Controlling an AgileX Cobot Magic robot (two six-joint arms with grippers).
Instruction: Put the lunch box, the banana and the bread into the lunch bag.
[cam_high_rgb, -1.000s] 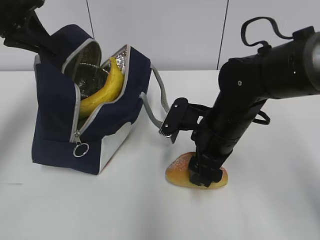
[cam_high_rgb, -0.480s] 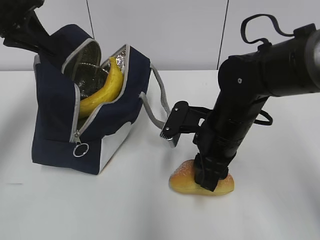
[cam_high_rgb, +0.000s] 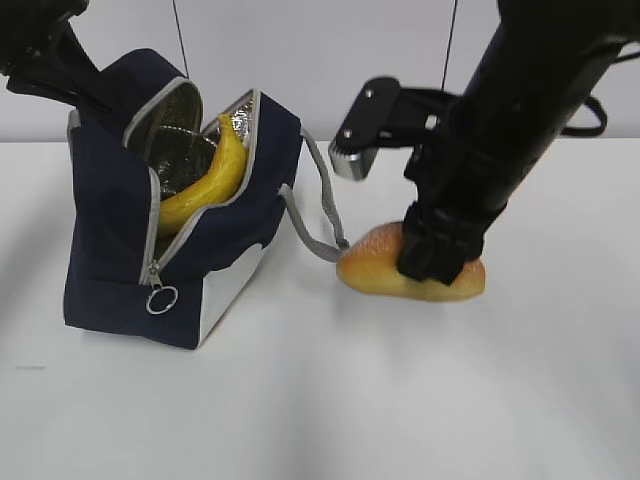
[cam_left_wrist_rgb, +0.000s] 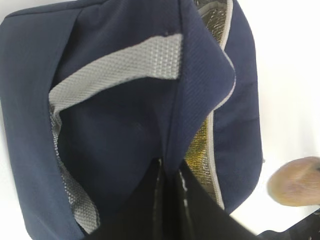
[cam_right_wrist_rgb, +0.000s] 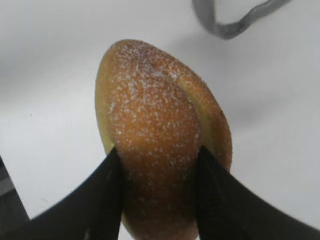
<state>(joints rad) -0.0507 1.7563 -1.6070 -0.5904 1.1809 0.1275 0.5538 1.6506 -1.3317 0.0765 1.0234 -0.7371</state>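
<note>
Bread step: right gripper (cam_high_rgb: 432, 268) clamps the bread (cam_high_rgb: 372, 262); left gripper (cam_left_wrist_rgb: 167, 172) pinches the lunch bag (cam_high_rgb: 105, 230) open. Next, carry it over the banana (cam_high_rgb: 205, 185) and in.

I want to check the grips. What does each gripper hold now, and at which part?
The right gripper holds the bread across its middle, one finger on each side. The left gripper pinches the lunch bag at a fold of its navy fabric.

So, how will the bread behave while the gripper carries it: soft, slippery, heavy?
The bread probably yields slightly: both fingers of the right gripper press its sides. Its rounded, speckled crust might slip or rotate. It is likely light.
</note>
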